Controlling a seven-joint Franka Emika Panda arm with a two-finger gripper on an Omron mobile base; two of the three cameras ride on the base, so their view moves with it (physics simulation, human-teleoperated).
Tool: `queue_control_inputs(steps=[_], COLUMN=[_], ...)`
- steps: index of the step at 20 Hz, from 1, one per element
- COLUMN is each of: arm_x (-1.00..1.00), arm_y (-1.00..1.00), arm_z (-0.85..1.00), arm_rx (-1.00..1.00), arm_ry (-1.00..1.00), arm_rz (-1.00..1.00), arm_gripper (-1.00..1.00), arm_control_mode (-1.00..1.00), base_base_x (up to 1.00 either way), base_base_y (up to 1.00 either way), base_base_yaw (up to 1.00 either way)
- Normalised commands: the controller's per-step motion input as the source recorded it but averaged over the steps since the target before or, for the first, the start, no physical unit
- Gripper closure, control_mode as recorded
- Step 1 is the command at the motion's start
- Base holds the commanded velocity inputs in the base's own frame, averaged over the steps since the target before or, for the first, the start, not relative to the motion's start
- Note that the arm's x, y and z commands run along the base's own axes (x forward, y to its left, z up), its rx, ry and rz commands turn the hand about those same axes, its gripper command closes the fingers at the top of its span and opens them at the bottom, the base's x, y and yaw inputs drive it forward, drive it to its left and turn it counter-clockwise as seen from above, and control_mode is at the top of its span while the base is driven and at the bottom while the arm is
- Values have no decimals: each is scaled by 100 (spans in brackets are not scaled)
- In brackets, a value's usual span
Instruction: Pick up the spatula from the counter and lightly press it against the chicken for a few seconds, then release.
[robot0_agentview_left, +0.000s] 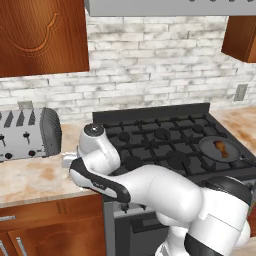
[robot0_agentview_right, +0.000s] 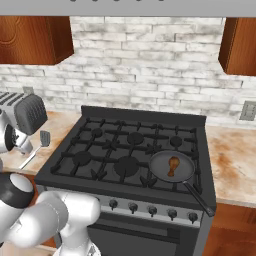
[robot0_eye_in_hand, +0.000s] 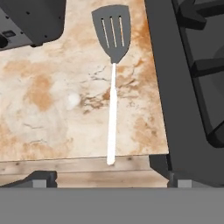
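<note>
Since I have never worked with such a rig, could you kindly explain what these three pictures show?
It is a simulated kitchen with a white robot arm on a driving base. Two pictures come from cameras on the base, behind the arm to its left and right; the third looks down from its hand. On the counter are a spatula and a toaster; on the stove a pan holds chicken. The pincer is open above the spatula's handle and holds nothing.

dark slotted white-handled spatula (robot0_eye_in_hand: 113, 87) lies flat on the counter (robot0_eye_in_hand: 52, 118), browned chicken (robot0_agentview_right: 172, 166) sits in the pan (robot0_agentview_right: 159, 172)
</note>
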Motion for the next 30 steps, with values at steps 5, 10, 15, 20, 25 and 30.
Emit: queue_control_inputs(steps=[5, 10, 15, 20, 25, 30], arm_x=[9, 11, 12, 14, 10, 3], arm_y=[6, 1, 3, 5, 5, 4], arm_z=[-20, -10, -11, -22, -13, -7], arm_rx=[-4, -1, 0, 0, 0, 0], arm_ry=[1, 3, 3, 3, 1, 0], arm_rz=[-3, -2, -1, 0, 0, 0], arm_gripper=[-100, -100, -100, -100, -100, -100], arm_control_mode=[-100, -100, -100, -100, -100, -100], base_base_x=[0, 0, 0, 0, 0, 0], base_base_y=[0, 0, 0, 0, 0, 0], base_base_yaw=[0, 0, 0, 0, 0, 0])
